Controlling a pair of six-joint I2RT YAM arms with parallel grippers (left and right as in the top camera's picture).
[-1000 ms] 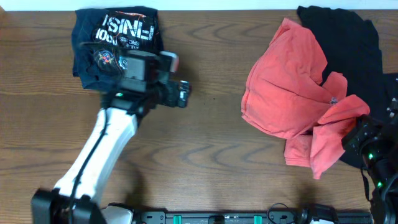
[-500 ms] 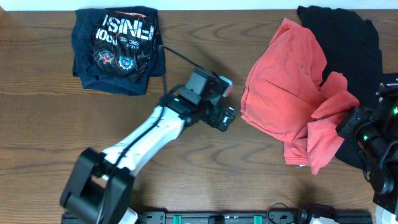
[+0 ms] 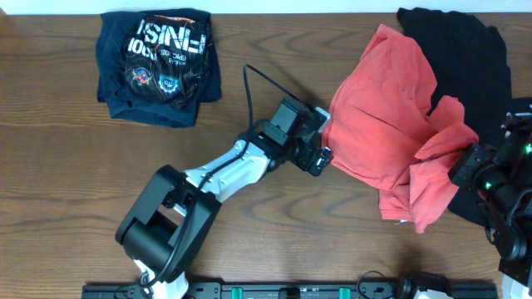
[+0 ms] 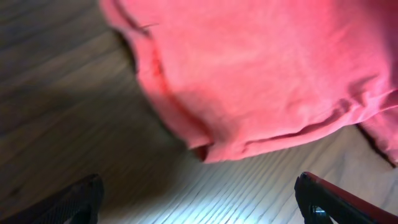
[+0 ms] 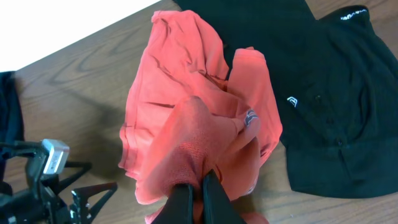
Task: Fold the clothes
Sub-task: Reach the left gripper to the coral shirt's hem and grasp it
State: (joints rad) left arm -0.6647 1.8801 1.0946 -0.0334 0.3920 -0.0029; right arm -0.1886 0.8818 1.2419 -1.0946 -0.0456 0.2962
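Note:
The coral-red T-shirt (image 3: 386, 108) lies crumpled at the right of the table, plain side up; no lettering shows. My right gripper (image 5: 199, 183) is shut on a pinched fold of the shirt and lifts its right part; in the overhead view it is at the shirt's right edge (image 3: 470, 170). My left gripper (image 3: 320, 158) is open and empty, just at the shirt's left hem. In the left wrist view the hem (image 4: 205, 146) hangs right above the gap between the fingers (image 4: 199, 202).
A folded dark navy T-shirt with white print (image 3: 158, 62) lies at the back left. A black garment (image 3: 465, 50) lies at the back right, partly under the red shirt; it also shows in the right wrist view (image 5: 323, 93). The table is brown wood (image 3: 83, 166).
My left arm has swung from the navy shirt rightwards across the table to the red shirt's left hem. My right gripper has barely moved, still holding the fold.

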